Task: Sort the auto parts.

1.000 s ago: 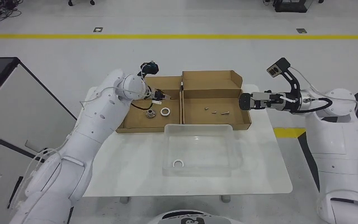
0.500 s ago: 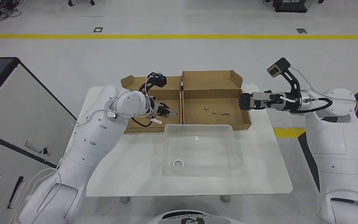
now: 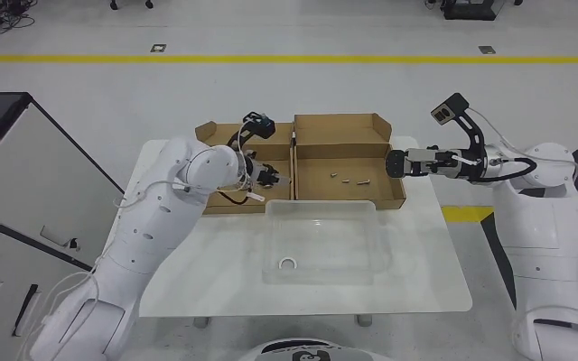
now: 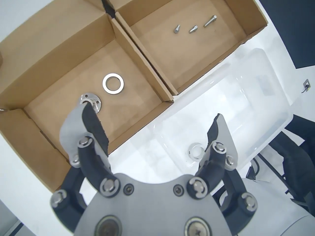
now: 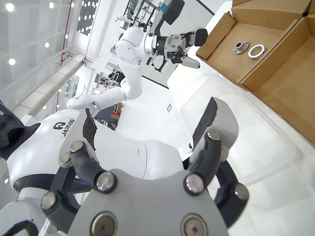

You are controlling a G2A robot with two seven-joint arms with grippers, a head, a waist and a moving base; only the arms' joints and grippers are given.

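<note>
Left claw (image 4: pixel 151 114) is shifting off the middle of the left cardboard box (image 4: pixel 56 57) toward its near edge, beside the clear bin (image 4: pixel 270 94). Its fingers are spread and holding nothing. Flanged hub (image 4: pixel 90 100) and flat ring (image 4: pixel 113 84) are lying just apart in that box. Three bolts (image 4: pixel 193 28) are sitting near each other in the right cardboard box (image 4: pixel 246 10). Thick ring (image 4: pixel 195 151) is lying in the bin. Right claw (image 5: pixel 150 108) is hovering at the right box's outer end, spread wide and empty. Boxes and bin are sitting on the white tabletop (image 3: pixel 208 271).
</note>
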